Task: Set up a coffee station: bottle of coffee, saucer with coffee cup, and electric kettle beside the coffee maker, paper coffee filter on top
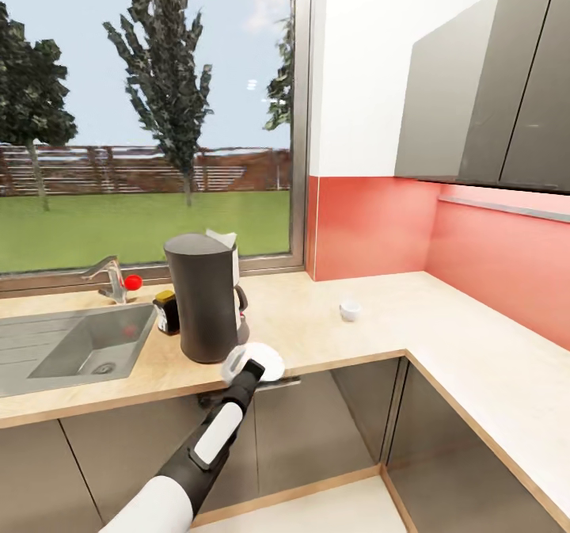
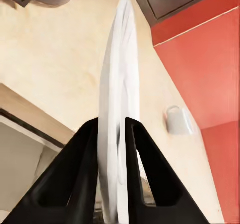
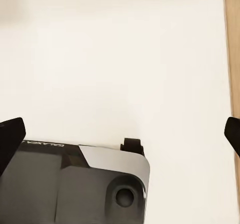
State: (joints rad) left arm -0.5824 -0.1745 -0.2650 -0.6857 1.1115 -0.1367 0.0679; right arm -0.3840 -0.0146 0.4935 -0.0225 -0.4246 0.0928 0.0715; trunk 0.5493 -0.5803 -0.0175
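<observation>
Left arm extends forward from the near left, forearm angled up toward the worktop (image 1: 332, 351) edge. Left claw (image 2: 111, 126) is clamped on the saucer (image 2: 117, 84) rim, one finger each side. Right claw (image 3: 120, 129) fingertips are spread wide apart, holding nothing, pointing down at the floor (image 3: 125, 49).

Head view: elevated, facing forward and down at the corner countertop (image 1: 372, 335), mid-range, window behind.

Left wrist view: looks along the left gripper (image 2: 112, 129), very close on the saucer (image 2: 117, 84) pinched edge-on between its fingers, countertop beyond. Shares with the head view the saucer (image 1: 265, 359), the coffee cup (image 2: 179, 120) (image 1: 349, 310) and the red wall.

Right wrist view: faces pale floor and the robot's base; right gripper fingertips (image 3: 11, 134) spread wide at the frame's edges.
</observation>
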